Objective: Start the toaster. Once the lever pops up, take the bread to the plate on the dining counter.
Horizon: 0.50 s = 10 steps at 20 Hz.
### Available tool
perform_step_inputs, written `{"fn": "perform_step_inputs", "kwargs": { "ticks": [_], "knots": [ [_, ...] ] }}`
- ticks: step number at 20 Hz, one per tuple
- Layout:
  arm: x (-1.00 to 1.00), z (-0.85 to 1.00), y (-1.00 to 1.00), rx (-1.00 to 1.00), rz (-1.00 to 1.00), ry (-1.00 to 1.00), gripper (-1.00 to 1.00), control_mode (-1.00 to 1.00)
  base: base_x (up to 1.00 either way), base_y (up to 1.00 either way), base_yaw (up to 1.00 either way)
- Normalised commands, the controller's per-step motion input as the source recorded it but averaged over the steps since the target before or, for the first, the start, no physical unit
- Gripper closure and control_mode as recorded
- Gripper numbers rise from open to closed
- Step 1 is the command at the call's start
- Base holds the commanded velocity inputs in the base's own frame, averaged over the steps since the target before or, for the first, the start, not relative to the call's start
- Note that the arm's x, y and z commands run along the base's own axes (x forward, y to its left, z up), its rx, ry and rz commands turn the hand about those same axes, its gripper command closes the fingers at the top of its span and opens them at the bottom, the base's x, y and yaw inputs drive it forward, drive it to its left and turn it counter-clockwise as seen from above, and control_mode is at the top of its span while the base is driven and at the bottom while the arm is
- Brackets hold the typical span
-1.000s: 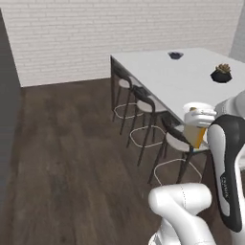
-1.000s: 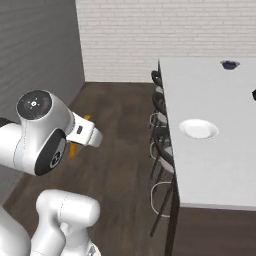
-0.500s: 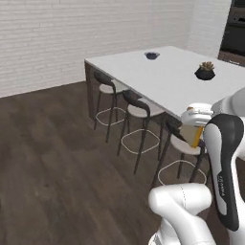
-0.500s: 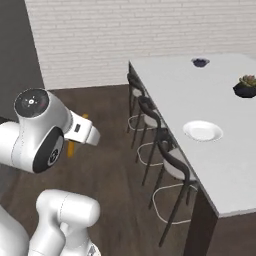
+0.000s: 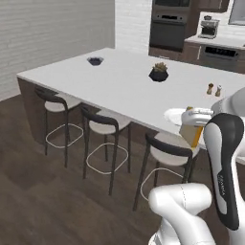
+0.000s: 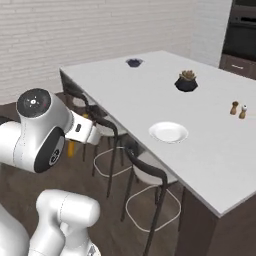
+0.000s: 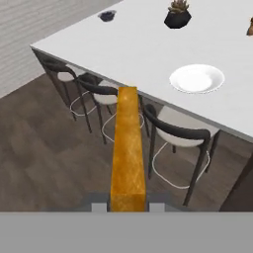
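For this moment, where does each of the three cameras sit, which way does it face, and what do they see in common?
Left base view: behind the arm's left, facing the white-topped dining counter; white arm at lower right.
Right base view: behind the arm's right, facing the counter; arm at lower left.
Hand view: on the hand, looking along the claw gripping the golden-brown bread slice, towards the stools.
Shared: the round white plate, the dark potted plant and the dark wood stools.
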Motion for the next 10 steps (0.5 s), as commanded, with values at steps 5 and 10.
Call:
{"fn": "perform_step_inputs", "kwargs": {
  "ticks": [5,10],
  "knots": [
    [0.00,0.00,0.00,0.00,0.00,0.00,1.00,1.00,0.67,0.32,-0.60],
    [0.00,0.00,0.00,0.00,0.00,0.00,1.00,1.00,0.71,0.23,-0.62]
  ]
}}
